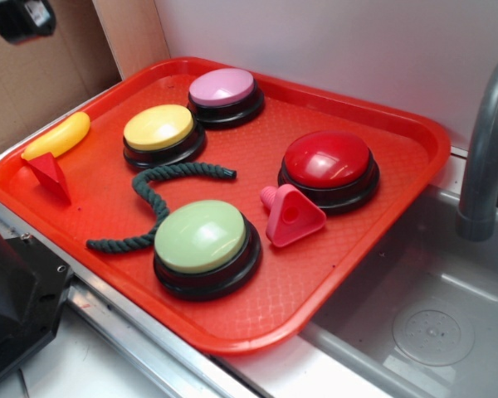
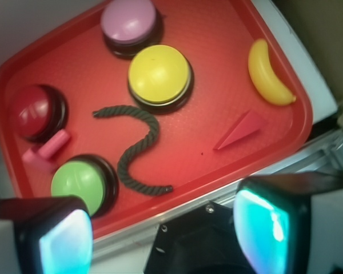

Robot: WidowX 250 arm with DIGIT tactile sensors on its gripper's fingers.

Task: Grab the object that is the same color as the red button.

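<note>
The object, a small solid red wedge (image 1: 48,174) (image 2: 240,130), lies on the red tray (image 1: 315,315) near its left end, just below the yellow banana (image 1: 58,137) (image 2: 267,74). The red button (image 1: 329,166) (image 2: 35,112), a large glossy dome on a black base, stands toward the tray's right side. In the wrist view my gripper (image 2: 163,237) hangs high above the tray's near edge, open, with nothing between its fingers (image 2: 263,228). In the exterior view only a dark part of the arm shows at the top left corner.
Pink (image 1: 224,93), yellow (image 1: 160,133) and green (image 1: 203,245) buttons, a dark green rope (image 1: 158,203) and a pink triangular piece with a hole (image 1: 292,215) share the tray. A grey sink (image 1: 432,332) with a tap (image 1: 485,141) lies to the right; a black block (image 1: 17,307) sits in front.
</note>
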